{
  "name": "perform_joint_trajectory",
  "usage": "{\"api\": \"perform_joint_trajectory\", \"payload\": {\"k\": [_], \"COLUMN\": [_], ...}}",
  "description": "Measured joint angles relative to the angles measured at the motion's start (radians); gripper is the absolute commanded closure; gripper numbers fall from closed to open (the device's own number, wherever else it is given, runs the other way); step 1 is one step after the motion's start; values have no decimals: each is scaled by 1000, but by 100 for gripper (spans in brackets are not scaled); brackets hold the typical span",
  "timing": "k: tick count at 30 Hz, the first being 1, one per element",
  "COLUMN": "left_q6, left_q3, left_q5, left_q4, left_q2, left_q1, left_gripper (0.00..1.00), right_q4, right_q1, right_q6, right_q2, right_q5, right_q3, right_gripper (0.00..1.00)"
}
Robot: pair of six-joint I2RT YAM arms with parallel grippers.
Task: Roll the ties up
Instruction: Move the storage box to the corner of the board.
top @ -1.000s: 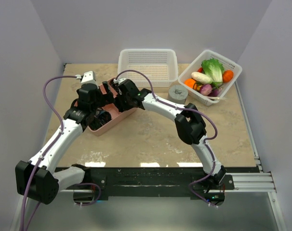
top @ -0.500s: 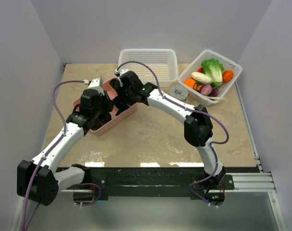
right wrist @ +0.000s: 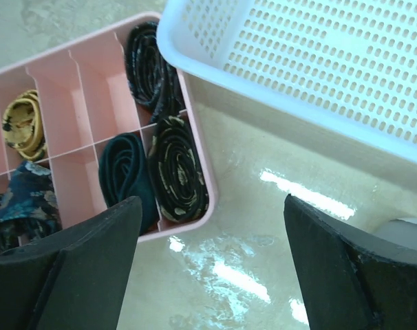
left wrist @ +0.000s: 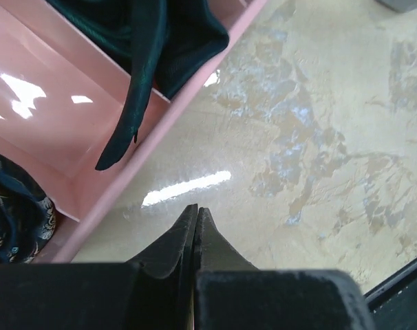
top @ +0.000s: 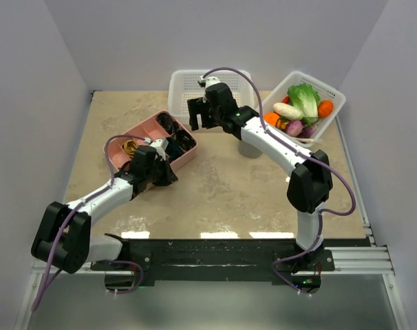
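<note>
From the left end of the pink tray (top: 141,130) sit a yellow roll (right wrist: 19,130), a blue patterned bundle (right wrist: 29,199), then the dark teal tie (right wrist: 126,175), coiled in its own compartment beside black patterned rolls (right wrist: 177,175). The rolling looks all but finished, though the left wrist view shows a narrow tail end (left wrist: 129,117) lying loose over a divider, which may want tucking. The left arm reaches low to the tray's near side, its pincer (left wrist: 196,214) pressed together on nothing above the tabletop (left wrist: 318,137). The right arm stretches past the tray's far corner by the white basket (right wrist: 318,62), its pincer (right wrist: 210,206) spread wide and empty.
</note>
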Motion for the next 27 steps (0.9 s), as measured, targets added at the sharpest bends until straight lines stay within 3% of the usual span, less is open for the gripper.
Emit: {"api": "perform_joint_trajectory", "payload": {"k": [7, 16, 27], "left_q6": [-7, -11, -14], "left_q3": [15, 183, 343], "left_q5": [-132, -443, -711], "left_q4": [-89, -264, -410], "left_q2": [71, 198, 390], "left_q1": [-2, -3, 85], "left_gripper": [100, 100, 100], "right_q4": [0, 2, 1], "right_q1": [-2, -21, -41], "right_q6": [-2, -5, -11], "right_q2": [0, -8, -72], "right_q5": [0, 2, 4], "right_q3": [-29, -77, -101], "right_gripper": [9, 8, 7]}}
